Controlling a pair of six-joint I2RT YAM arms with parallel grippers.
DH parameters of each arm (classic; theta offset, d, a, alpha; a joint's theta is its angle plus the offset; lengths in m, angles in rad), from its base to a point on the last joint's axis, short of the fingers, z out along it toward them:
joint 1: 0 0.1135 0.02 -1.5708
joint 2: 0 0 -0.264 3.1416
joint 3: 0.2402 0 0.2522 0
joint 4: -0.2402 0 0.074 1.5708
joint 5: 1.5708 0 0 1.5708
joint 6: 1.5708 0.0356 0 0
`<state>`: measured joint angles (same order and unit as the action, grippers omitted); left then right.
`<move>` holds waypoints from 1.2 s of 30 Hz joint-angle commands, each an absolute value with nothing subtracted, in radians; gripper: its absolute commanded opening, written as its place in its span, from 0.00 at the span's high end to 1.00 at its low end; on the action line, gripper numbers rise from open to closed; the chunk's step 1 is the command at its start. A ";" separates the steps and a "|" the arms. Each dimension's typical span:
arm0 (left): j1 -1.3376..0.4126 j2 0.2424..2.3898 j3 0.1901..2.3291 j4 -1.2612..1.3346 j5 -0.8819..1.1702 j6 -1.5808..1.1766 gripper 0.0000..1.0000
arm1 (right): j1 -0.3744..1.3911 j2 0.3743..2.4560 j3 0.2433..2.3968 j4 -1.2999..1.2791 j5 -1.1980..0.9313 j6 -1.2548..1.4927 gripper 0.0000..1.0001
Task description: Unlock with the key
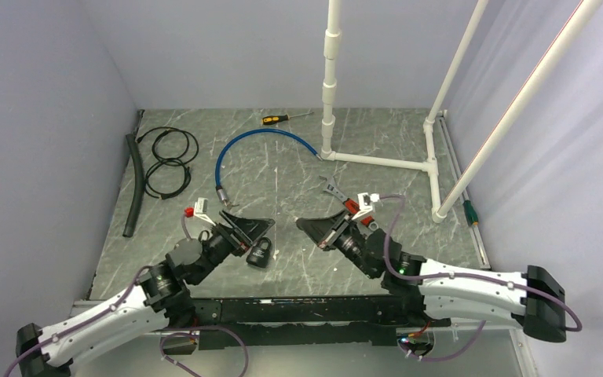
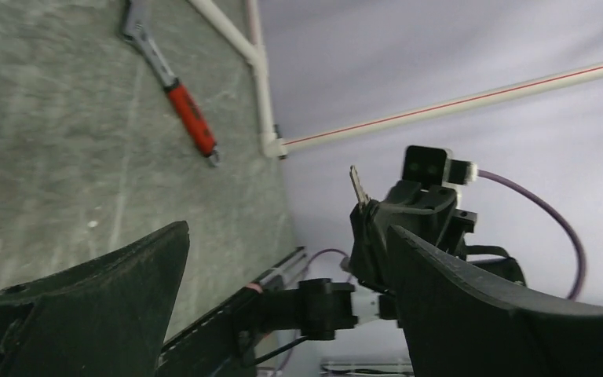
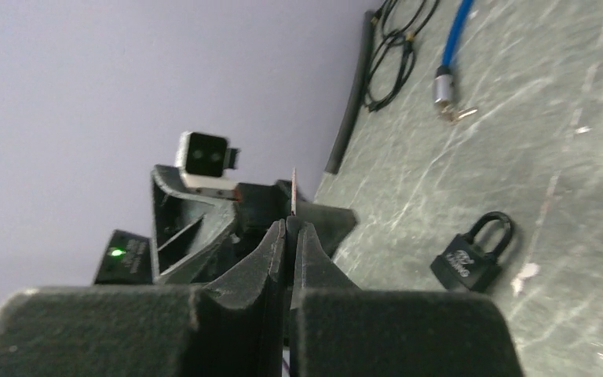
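Note:
A black padlock (image 1: 261, 254) (image 3: 471, 255) lies flat on the grey table, shackle closed, just below my left gripper. My left gripper (image 1: 261, 232) (image 2: 286, 236) is open wide, with nothing between its fingers (image 2: 86, 298). It faces my right gripper (image 1: 305, 225) (image 3: 290, 224) across a small gap above the table. The right gripper is shut on the key (image 2: 356, 184) (image 3: 294, 188). The thin metal blade sticks out past the pinched fingertips, toward the left gripper. The padlock's keyhole is not visible.
A red-handled wrench (image 1: 338, 195) (image 2: 177, 94) lies behind the right gripper. Further back are a blue hose (image 1: 259, 145), coiled black cables (image 1: 169, 161), a black tube (image 1: 133, 184) and a screwdriver (image 1: 283, 118). A white pipe frame (image 1: 377, 161) stands at the back right.

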<state>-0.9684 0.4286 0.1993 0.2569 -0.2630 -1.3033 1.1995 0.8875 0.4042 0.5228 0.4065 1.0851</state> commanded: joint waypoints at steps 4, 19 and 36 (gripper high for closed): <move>-0.971 0.468 0.473 -0.516 -0.323 -1.074 0.02 | 1.189 0.624 0.335 0.190 0.605 1.095 1.00; -0.971 1.194 0.844 -0.827 -0.344 -0.689 0.02 | 1.185 0.306 0.270 -0.201 0.699 1.160 1.00; -0.944 1.511 0.902 -0.685 -0.227 -0.536 0.07 | 1.184 0.340 0.253 -0.183 0.684 1.174 1.00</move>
<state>-0.9615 1.4841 0.8768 -0.7483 -0.2745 -0.5774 1.1851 0.3401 0.2577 -0.2012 0.6762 1.1641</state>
